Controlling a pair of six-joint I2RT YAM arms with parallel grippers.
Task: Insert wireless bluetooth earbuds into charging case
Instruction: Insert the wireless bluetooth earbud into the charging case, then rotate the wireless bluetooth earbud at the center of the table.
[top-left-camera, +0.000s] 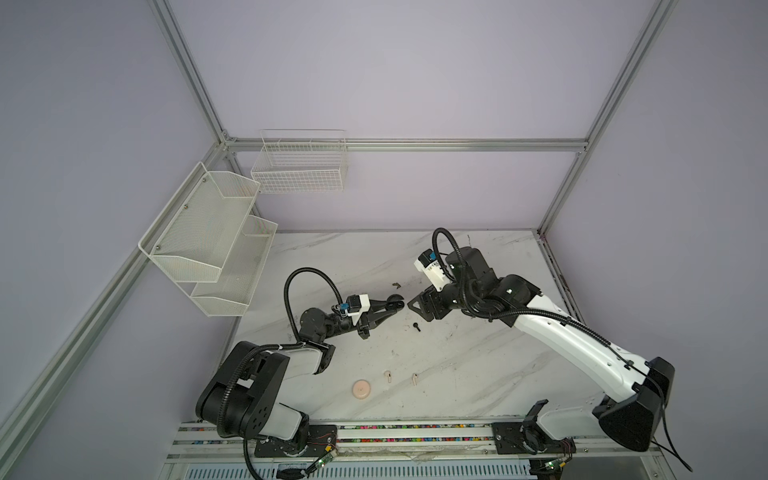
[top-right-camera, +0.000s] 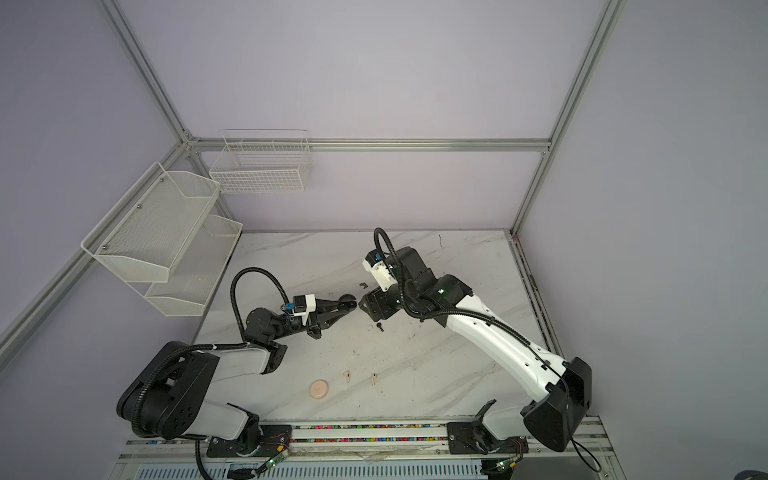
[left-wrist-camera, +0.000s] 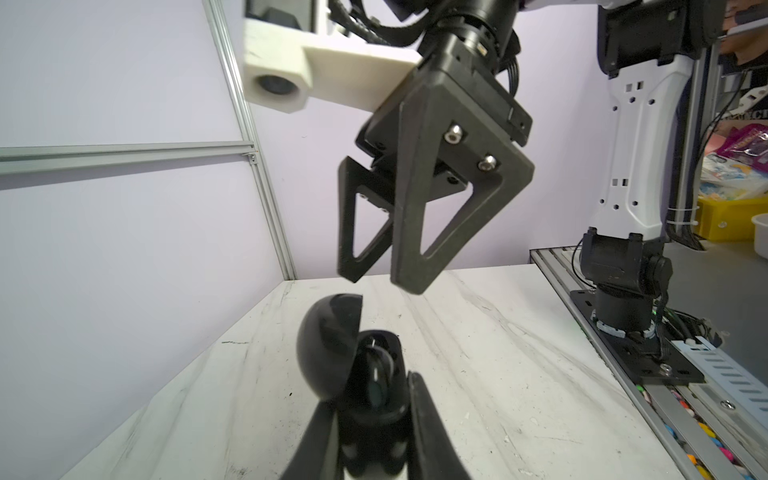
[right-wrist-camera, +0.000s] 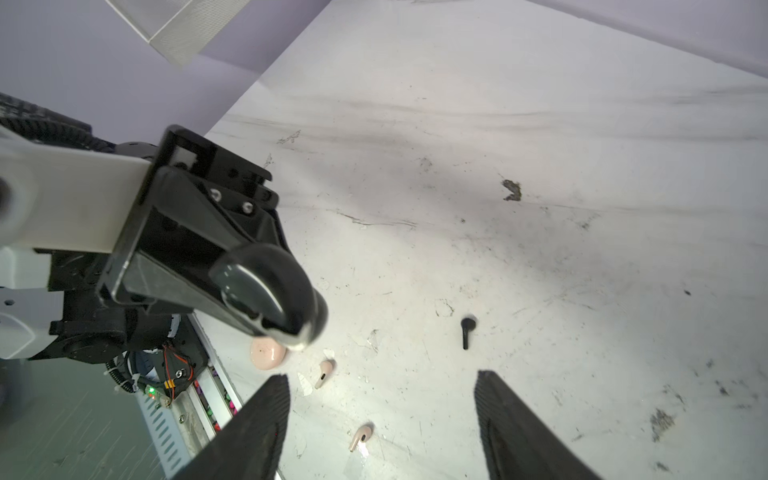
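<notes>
My left gripper (top-left-camera: 392, 306) is shut on a glossy black charging case (left-wrist-camera: 328, 345), held above the table with its lid hinged open. Something glossy and dark sits in the case's body (left-wrist-camera: 376, 374); I cannot tell if it is a bud. My right gripper (right-wrist-camera: 380, 376) hangs open and empty just beyond the case (right-wrist-camera: 266, 286), its fingers (left-wrist-camera: 411, 232) pointing down. One black earbud (top-left-camera: 416, 326) lies on the table below the right gripper. Two pinkish-cream earbuds (top-left-camera: 388, 376) (top-left-camera: 414, 378) lie near the front, close to a closed round pink case (top-left-camera: 362, 390).
A small dark scrap (top-left-camera: 396, 285) lies behind the grippers. A white mesh shelf (top-left-camera: 208, 241) and a wire basket (top-left-camera: 299, 166) hang on the left and back walls. The marble table (top-left-camera: 478, 374) ends at a metal rail (top-left-camera: 415, 432) in front.
</notes>
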